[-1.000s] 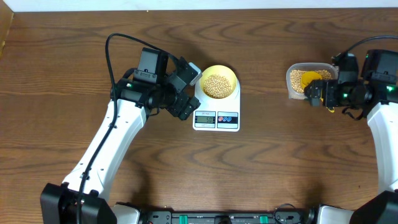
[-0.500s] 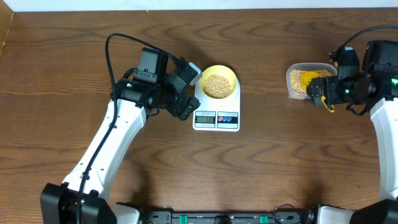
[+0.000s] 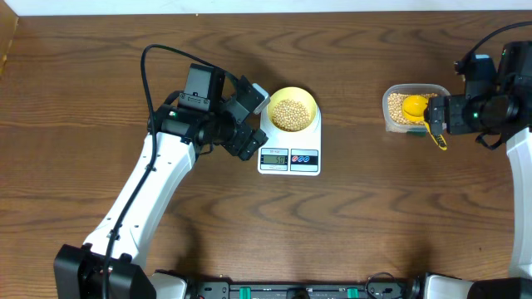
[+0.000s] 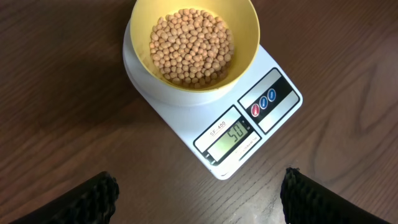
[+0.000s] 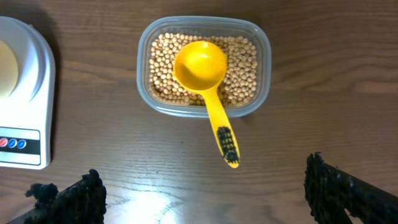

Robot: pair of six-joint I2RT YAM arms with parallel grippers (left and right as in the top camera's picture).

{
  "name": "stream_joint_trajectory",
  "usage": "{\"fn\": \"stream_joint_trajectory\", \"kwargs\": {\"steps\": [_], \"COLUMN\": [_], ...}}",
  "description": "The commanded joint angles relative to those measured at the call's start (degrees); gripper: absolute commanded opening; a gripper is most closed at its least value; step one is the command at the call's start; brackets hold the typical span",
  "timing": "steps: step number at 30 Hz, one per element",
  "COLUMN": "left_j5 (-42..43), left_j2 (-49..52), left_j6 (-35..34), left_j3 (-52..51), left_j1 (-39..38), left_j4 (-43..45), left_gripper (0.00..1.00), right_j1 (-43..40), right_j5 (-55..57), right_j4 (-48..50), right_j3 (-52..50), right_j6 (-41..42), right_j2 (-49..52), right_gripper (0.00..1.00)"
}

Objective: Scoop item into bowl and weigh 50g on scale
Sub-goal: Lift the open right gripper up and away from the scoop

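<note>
Beans (image 4: 191, 45) fill the yellow bowl (image 4: 246, 25), which sits on the scale (image 4: 179, 118). The display (image 4: 231, 135) reads 50, so the weighing looks done. Left tool (image 4: 202, 202) hangs open just beside the scale. Right tool (image 5: 208, 196) gapes empty before the scoop (image 5: 200, 62), whose handle points at it from the bean-filled tub (image 5: 263, 62).

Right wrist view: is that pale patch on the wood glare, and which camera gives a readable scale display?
Right wrist view: yes, soft glare on the table below the tub; the scoop and beans are sharp. Left wrist view: the display on the scale is crisp and reads 50; only the fingers at the bottom corners are dark and blurred. Overhead view: the digits are small but readable.
</note>
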Motion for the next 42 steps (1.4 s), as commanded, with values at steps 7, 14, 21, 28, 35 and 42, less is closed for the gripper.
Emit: {"fn": "stream_joint_trajectory", "kwargs": {"steps": [7,14,21,28,35,42], "left_j5": [0.7,0.7,0.7,0.8,0.7,0.7], "left_j2": [-0.2,-0.2,-0.2,-0.2,-0.2,-0.2], "left_j6": [0.4,0.4,0.4,0.4,0.4,0.4], "left_j3": [-0.7,-0.7,-0.7,-0.7,-0.7,-0.7], "left_j1": [0.2,0.2,0.2,0.2,0.2,0.2], "left_j4": [0.0,0.0,0.0,0.0,0.0,0.0], "left_gripper": [0.86,0.86,0.86,0.86,0.86,0.86], "right_j1": [0.4,0.4,0.3,0.3,0.3,0.3], "right_j5": [1.6,1.6,1.8,1.8,1.8,1.8], "right_j4": [4.4,4.4,4.2,4.2,4.2,4.2], "right_j3": [1.4,1.4,1.4,1.4,1.4,1.4], "right_j6": [0.9,0.9,0.9,0.9,0.9,0.9], "right_j2": [-0.9,-0.9,-0.9,-0.9,-0.9,-0.9], "right_gripper": [0.99,0.99,0.99,0.99,0.99,0.99]}}
